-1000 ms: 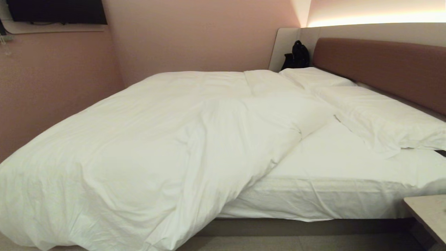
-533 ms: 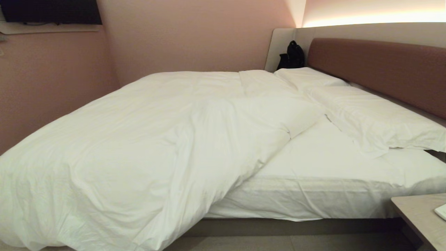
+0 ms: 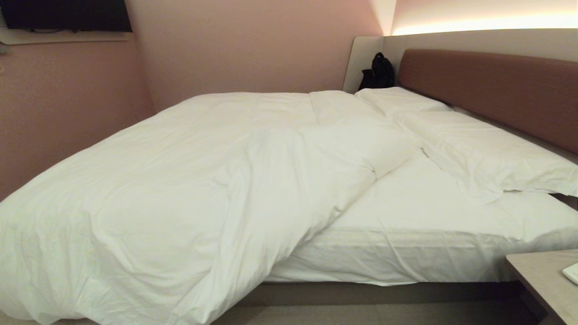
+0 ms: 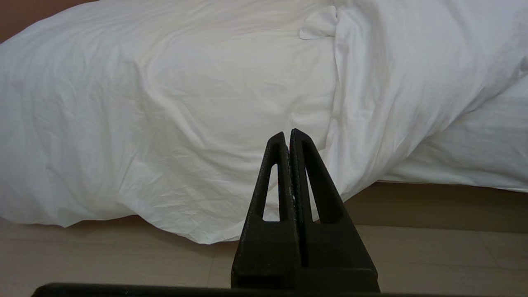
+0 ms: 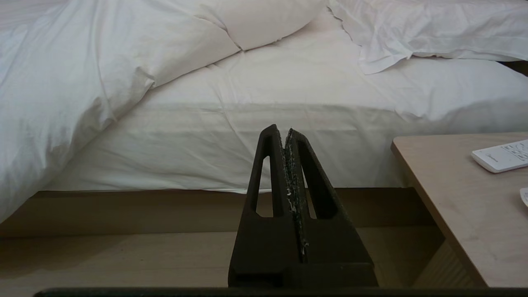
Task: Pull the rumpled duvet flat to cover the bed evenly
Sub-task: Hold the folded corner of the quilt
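The left gripper (image 4: 288, 136) and right gripper (image 5: 284, 131) are pressed together, empty, low beside the bed (image 3: 384, 293) (neither shows from the head). The duvet (image 3: 189, 189) is bunched leftward, spilling to the floor (image 4: 103, 260); the right wrist and head views show the remote (image 5: 501, 156) on the bedside table (image 5: 449, 198). Pink walls (image 3: 253, 45).

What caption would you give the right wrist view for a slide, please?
Shut right gripper faces the bed, duvet bunched aside, remote on nightstand.

The whole head view slides a little toward the robot's right: the bedside table (image 3: 542, 280) shows more, and a white remote (image 3: 571, 273) appears on it.
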`<state>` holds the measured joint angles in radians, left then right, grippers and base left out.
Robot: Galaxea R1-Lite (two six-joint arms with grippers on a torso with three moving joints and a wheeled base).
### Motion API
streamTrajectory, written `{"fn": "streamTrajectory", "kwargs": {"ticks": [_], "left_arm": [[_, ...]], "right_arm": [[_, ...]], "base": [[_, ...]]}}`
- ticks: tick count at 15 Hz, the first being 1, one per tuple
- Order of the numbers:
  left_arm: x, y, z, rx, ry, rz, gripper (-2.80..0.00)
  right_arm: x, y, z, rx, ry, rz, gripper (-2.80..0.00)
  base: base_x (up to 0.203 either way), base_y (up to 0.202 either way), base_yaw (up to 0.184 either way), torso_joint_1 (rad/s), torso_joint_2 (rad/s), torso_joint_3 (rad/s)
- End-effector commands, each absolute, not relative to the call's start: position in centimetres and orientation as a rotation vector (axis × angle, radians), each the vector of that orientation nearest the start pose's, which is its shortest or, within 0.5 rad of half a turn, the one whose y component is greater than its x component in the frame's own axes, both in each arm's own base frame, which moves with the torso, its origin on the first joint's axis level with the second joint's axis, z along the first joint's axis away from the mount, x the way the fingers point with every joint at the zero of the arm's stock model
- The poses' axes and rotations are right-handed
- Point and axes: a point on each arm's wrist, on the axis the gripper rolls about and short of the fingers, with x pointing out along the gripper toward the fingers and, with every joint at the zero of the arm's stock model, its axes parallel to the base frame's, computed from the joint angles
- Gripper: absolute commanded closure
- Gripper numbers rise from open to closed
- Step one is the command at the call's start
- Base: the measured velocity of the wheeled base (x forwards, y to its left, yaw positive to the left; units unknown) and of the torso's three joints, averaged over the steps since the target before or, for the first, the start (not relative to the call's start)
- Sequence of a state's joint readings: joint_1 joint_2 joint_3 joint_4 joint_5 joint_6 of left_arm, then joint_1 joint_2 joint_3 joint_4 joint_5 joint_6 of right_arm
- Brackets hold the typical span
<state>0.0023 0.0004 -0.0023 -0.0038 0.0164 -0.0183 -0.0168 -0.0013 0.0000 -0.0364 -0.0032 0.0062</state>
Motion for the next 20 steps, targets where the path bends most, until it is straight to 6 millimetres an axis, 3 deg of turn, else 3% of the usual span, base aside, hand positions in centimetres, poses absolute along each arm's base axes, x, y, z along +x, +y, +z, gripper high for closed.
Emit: {"fn": "streamTrajectory", "kwargs": {"ticks": [1,17,18,20], "left_arm": [[-2.3,0.0,7.7,-0.020,-0.008,0.020,0.00],[-2.3,0.0,7.6,-0.018,-0.006,0.020,0.00],[-2.3,0.0,7.7,-0.020,-0.008,0.020,0.00],[-2.3,0.0,7.7,-0.018,-0.007,0.020,0.00]], "right_arm": [[-2.3,0.0,7.9,0.004,-0.037,-0.020,0.00],[-2.3,0.0,7.9,-0.002,-0.033,-0.024,0.00],[-2.4,0.0,8.3,-0.002,-0.045,-0.021,0.00],[-3.3,0.1,11.5,-0.001,-0.105,-0.011,0.00]], "base": [[0.000,0.000,0.000,0.000,0.00,0.000],[0.000,0.000,0.000,0.000,0.00,0.000],[0.000,0.000,0.000,0.000,0.00,0.000],[0.000,0.000,0.000,0.000,0.00,0.000]]}}
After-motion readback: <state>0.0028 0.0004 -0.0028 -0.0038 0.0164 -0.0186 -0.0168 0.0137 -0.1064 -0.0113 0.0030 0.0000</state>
